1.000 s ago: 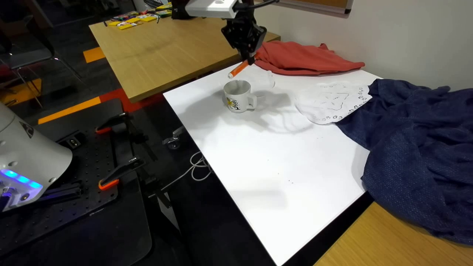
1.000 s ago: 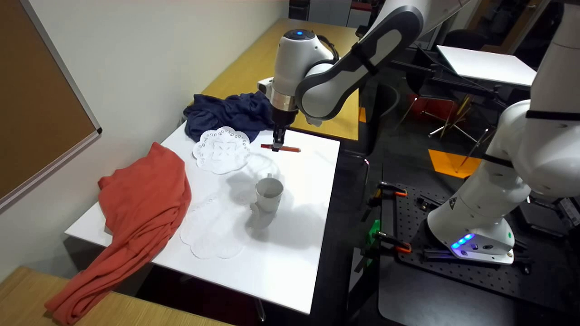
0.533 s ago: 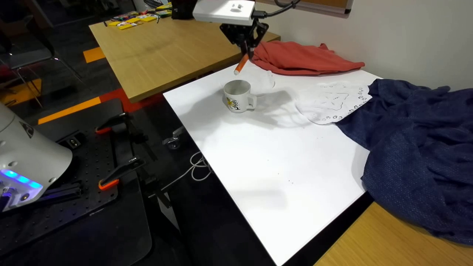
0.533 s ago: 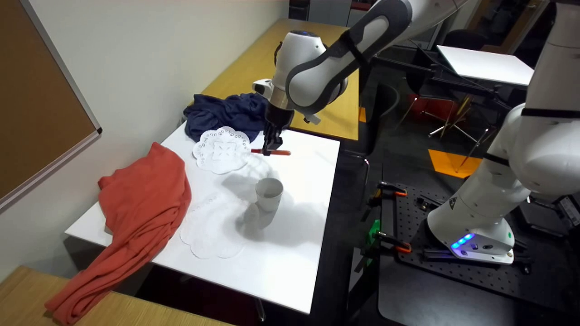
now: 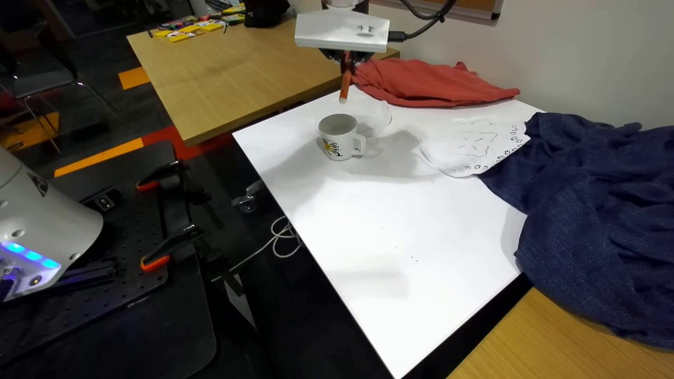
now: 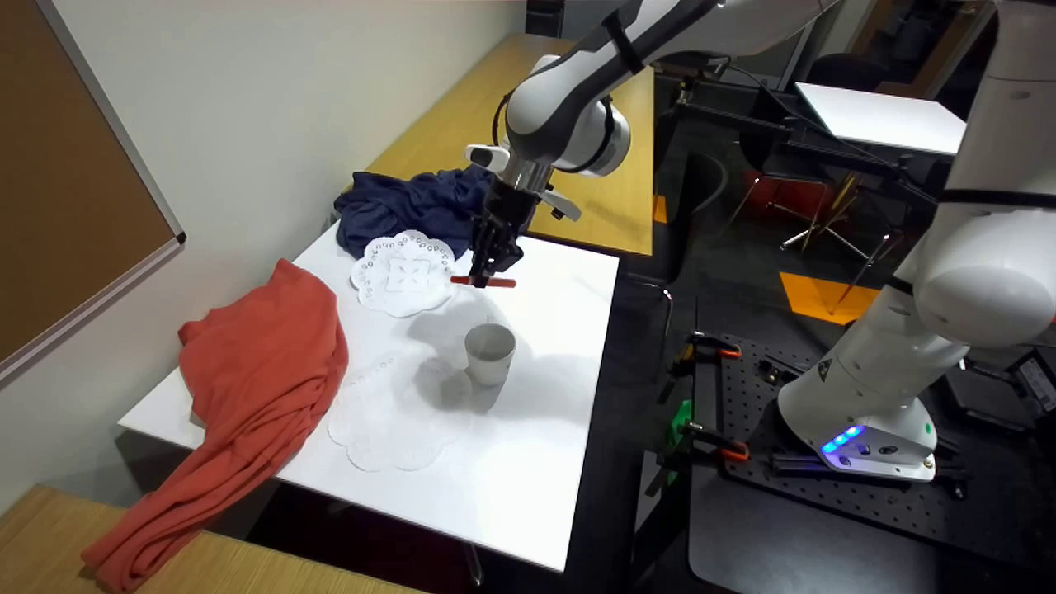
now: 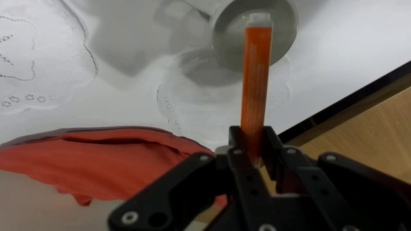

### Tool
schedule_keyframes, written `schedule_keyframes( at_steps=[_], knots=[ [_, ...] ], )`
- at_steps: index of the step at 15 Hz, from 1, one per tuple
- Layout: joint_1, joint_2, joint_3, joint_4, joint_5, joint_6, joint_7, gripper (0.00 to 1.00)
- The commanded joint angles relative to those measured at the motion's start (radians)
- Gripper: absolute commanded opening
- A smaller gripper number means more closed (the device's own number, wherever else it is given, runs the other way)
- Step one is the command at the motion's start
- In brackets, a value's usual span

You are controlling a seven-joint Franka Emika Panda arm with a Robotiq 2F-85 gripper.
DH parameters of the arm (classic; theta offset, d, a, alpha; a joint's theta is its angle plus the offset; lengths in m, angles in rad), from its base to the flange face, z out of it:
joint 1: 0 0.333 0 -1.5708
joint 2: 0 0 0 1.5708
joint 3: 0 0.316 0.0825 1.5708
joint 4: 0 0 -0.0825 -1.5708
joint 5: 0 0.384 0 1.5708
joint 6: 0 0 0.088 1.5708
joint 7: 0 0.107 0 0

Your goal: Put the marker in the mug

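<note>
The orange marker (image 7: 256, 77) is held between the two fingers of my gripper (image 7: 251, 138). Its pale end points away from the fingers and overlaps the mug opening in the wrist view. The white mug (image 5: 337, 143) stands upright on the white table (image 5: 421, 226), its handle to the right in that exterior view. The mug's grey inside (image 7: 285, 32) shows in the wrist view; I see nothing in it. In an exterior view the gripper (image 6: 479, 280) and marker (image 6: 502, 283) are in the air above and behind the mug (image 6: 490, 359), apart from it. The marker looks roughly level there.
A white lace doily (image 6: 396, 429) lies beside the mug, another (image 6: 404, 276) farther off. A red cloth (image 6: 272, 346) lies along the wall side. A dark blue cloth (image 5: 595, 221) covers a table end. A wooden table (image 5: 253, 68) adjoins the white one.
The wrist has tilted and turned, with the marker still held. In the exterior views the marker has swung round and shifted slightly. The mug has not moved.
</note>
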Motion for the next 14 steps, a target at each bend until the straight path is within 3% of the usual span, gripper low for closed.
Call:
schedule_keyframes(
  at_steps=[1,4,8,12,14],
  knots=[
    [-0.004,0.016,-0.037,0.053,0.167,-0.169,-0.270,0.05],
    [0.037,0.026,-0.130,0.078,0.243,-0.356,-0.435,0.05],
    [0.096,0.053,-0.245,0.110,0.256,-0.567,-0.578,0.05],
    [0.132,0.085,-0.308,0.143,0.271,-0.683,-0.692,0.05],
    [0.172,0.083,-0.334,0.140,0.254,-0.667,-0.651,0.05]
  ],
)
